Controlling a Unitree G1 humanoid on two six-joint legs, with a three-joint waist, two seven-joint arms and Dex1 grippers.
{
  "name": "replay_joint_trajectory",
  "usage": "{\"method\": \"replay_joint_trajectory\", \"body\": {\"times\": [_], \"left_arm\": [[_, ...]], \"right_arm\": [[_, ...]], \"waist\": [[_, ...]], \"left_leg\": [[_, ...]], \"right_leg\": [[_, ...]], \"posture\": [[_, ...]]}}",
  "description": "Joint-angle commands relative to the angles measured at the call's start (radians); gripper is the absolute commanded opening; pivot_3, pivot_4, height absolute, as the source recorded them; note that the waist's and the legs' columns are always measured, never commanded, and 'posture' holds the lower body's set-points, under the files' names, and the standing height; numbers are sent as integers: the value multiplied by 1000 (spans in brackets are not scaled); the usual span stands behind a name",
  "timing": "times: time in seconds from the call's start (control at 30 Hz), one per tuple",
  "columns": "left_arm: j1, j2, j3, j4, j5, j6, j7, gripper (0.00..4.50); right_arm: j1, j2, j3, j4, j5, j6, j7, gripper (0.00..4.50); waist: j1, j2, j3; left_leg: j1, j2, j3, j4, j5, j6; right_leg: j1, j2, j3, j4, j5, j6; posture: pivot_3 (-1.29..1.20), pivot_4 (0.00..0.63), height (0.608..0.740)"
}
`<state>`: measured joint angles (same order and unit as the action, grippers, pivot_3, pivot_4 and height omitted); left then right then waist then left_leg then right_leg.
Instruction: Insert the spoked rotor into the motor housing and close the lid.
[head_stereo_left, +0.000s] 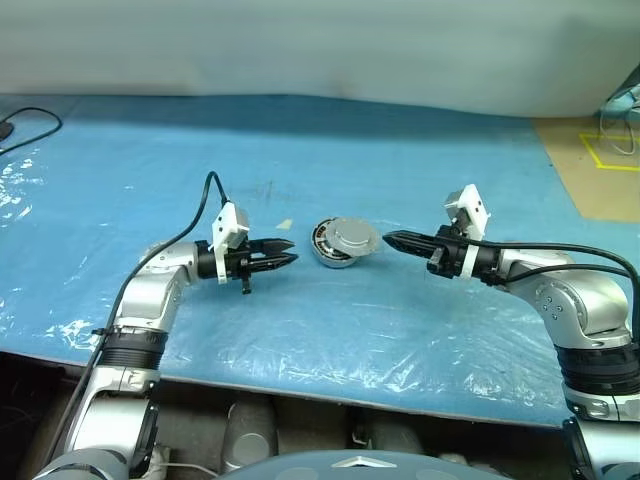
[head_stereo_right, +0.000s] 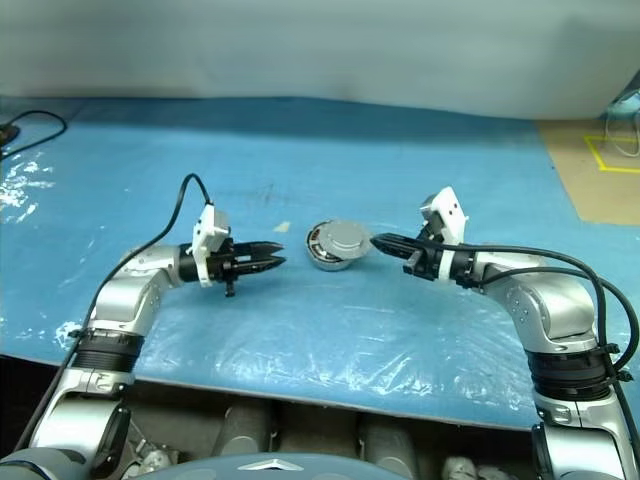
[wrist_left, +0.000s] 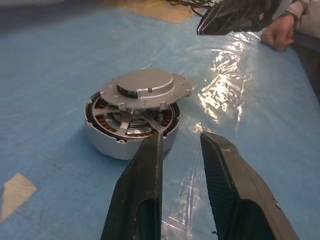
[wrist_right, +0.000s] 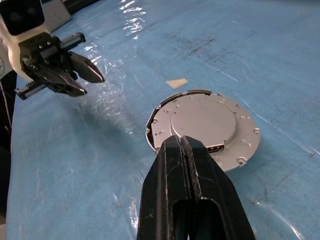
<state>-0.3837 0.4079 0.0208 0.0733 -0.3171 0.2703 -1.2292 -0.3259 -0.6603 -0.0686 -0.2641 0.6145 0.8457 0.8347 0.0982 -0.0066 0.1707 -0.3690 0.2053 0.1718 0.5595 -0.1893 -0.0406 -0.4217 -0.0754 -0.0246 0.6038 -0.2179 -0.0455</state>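
Inside motor housing (wrist_left: 107, 145) sits spoked rotor (wrist_left: 131, 123), lid (wrist_left: 145, 90) askew.

Metal parts on a blue covered table

The lid (wrist_left: 145, 89) is matt grey metal, smooth on its face; the motor housing (wrist_left: 112, 145) has a dull silvery wall with copper-coloured windings inside, under the rotor's (wrist_left: 131, 121) silvery metal spokes. The table cover (head_stereo_left: 300, 150) looks like matt blue cloth (clear glossy, wrinkled plastic film (wrist_left: 225, 95) lies over part). Gripper fingers (wrist_left: 227, 185) are matt black plastic.

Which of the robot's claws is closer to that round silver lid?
The right claw, its tip beside the round silver lid. The left claw hangs farther off on the other side.
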Motion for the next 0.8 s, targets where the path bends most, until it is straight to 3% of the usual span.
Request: {"method": "replay_joint_trajectory", "body": {"times": [0.03, 0.1, 0.17, 0.53, 0.63, 0.8], "left_arm": [[74, -10, -4, -86, -32, 5, 63, 1260], [96, -19, -4, -112, -47, 14, 99, 1260], [103, -25, -7, -127, -54, 23, 126, 1222], [58, -4, -28, -101, -63, 13, 165, 1222], [65, 4, -36, -104, -55, 2, 170, 1222], [74, 12, -28, -124, -71, 14, 185, 1222]], "right_arm": [[36, -4, 12, -44, -18, -30, -10, 0], [49, 3, 8, -46, -24, -44, -20, 0], [47, 13, -4, -44, -18, -52, -25, 574], [-87, 58, 69, 50, -72, -107, -31, 4443], [-118, 72, 114, 94, -121, -143, -30, 4443], [-107, 60, 82, 80, -83, -123, -1, 4443]], "waist": [[-3, 0, 0], [-4, 0, 0], [-5, 0, 0], [-6, 0, 0], [-8, 0, 0], [-7, 0, 0]], "left_leg": [[0, 0, 0, -1, 0, 0], [0, 1, 0, -2, 0, 0], [0, 1, 0, -2, 0, 0], [1, 1, 0, 0, 1, -1], [1, 0, 1, 0, 1, -2], [0, 0, 1, 1, 1, -2]], "right_leg": [[0, 0, 0, 0, 0, 1], [-1, 2, 0, 0, -1, 1], [-2, 2, -1, 1, -1, 1], [-1, 2, 0, 2, -1, 1], [-1, 2, 0, 2, -1, 1], [-1, 2, 0, 3, -1, 1]], "posture": [[0, 150, 740], [0, 150, 740], [0, 150, 740], [0, 150, 740], [0, 150, 740], [0, 150, 740]]}}
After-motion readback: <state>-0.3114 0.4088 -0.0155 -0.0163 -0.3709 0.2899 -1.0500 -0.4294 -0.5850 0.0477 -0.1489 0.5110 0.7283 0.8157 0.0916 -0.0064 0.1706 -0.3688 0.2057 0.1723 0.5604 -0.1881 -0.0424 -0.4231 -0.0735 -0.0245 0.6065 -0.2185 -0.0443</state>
